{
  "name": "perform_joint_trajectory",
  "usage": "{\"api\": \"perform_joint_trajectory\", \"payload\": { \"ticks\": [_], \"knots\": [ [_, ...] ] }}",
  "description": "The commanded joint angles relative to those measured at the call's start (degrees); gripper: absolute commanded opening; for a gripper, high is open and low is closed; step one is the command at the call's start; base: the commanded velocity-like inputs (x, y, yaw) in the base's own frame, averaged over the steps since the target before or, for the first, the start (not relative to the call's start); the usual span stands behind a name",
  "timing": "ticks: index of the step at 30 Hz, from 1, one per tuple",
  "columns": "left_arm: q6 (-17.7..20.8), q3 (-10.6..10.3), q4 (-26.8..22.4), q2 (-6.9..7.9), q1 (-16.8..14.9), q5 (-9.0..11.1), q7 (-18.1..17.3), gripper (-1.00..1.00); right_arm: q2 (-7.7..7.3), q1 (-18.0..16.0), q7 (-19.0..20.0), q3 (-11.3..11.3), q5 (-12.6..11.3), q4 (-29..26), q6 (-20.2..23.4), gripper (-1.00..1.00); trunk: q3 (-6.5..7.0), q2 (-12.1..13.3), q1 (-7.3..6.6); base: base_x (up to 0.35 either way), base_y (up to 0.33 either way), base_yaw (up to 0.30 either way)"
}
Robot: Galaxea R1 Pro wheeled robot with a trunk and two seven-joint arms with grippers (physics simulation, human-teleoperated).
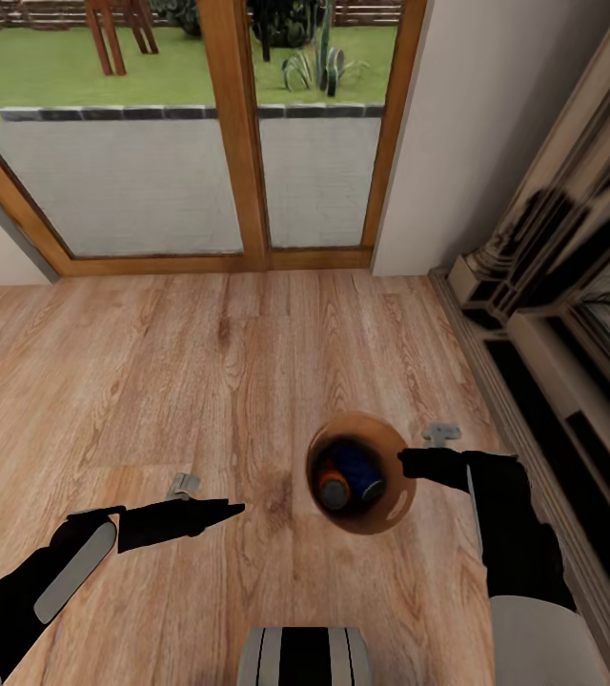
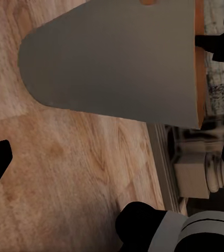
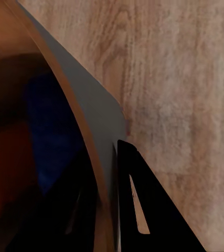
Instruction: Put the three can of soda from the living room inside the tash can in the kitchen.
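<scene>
The brown tash can (image 1: 389, 514) sits over the wood floor in front of me. My right gripper (image 1: 405, 464) is shut on its rim. Inside it lie a dark blue can of soda (image 1: 353, 459) and an orange one (image 1: 330, 488). Close up in the right wrist view, the bin's wall (image 3: 85, 121) runs between my right gripper's (image 3: 107, 210) two fingers, with the blue can (image 3: 49, 136) and the orange can (image 3: 7, 178) inside. My left gripper (image 1: 233, 510) hovers open and empty to the left of the bin. Its view shows the bin's grey outside (image 2: 117, 58).
Wood-framed glass doors (image 1: 238, 133) stand ahead, with a lawn outside. An ornate dark and cream surround (image 1: 553, 314) lines the right wall. Open light wood floor (image 1: 152, 381) stretches left and ahead. My base (image 1: 305, 657) is at the bottom.
</scene>
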Motion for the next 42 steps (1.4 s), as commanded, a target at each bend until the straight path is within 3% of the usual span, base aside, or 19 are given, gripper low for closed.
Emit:
{"api": "perform_joint_trajectory", "payload": {
  "ticks": [1, 5, 9, 12, 26, 33, 42],
  "knots": [
    [0.0, 0.0, 0.0, 0.01, 0.0, 0.0, 0.0, 1.0, 0.0, 0.0, 0.0, 0.0, -1.0, 0.7, -0.3, -1.0, 0.01, 0.0, -0.01, 0.0, 0.0, 0.0],
    [0.0, 0.0, 0.0, 0.01, 0.0, 0.0, 0.0, 1.0, 0.06, 0.0, -3.6, 0.0, -1.4, 3.8, -3.5, -1.0, 0.01, 0.0, -0.01, 0.0, 0.0, 0.0],
    [0.0, 0.0, 0.0, -0.01, 0.0, 0.0, 0.0, 1.0, -0.25, 0.0, -5.6, 0.1, -6.5, 4.6, -4.3, -1.0, 0.01, 0.0, -0.01, 0.0, 0.0, 0.0],
    [0.0, 0.0, 0.0, 0.02, 0.0, 0.0, 0.0, 1.0, -0.33, 0.0, -5.9, 0.1, -7.6, 4.7, -4.4, -1.0, 0.01, 0.0, -0.01, 0.0, 0.0, 0.0],
    [0.0, 0.0, -0.1, 0.03, 0.0, 0.0, 0.0, 1.0, -0.32, -0.3, -8.9, 0.1, -8.1, 7.7, -4.9, -1.0, 0.01, 0.0, -0.01, 0.0, 0.0, 0.0],
    [0.0, 0.0, 0.0, 0.03, 0.0, 0.0, 0.0, 1.0, -0.32, -2.1, -11.6, 0.1, -8.0, 14.3, -8.6, -1.0, 0.01, 0.0, -0.01, 0.0, 0.0, 0.0],
    [0.0, 0.1, -0.1, 0.03, 0.0, 0.0, 0.0, 1.0, -0.3, -2.4, -12.7, 0.1, -8.0, 15.5, -9.8, -1.0, 0.01, 0.0, -0.01, 0.0, 0.0, 0.0]
  ]
}}
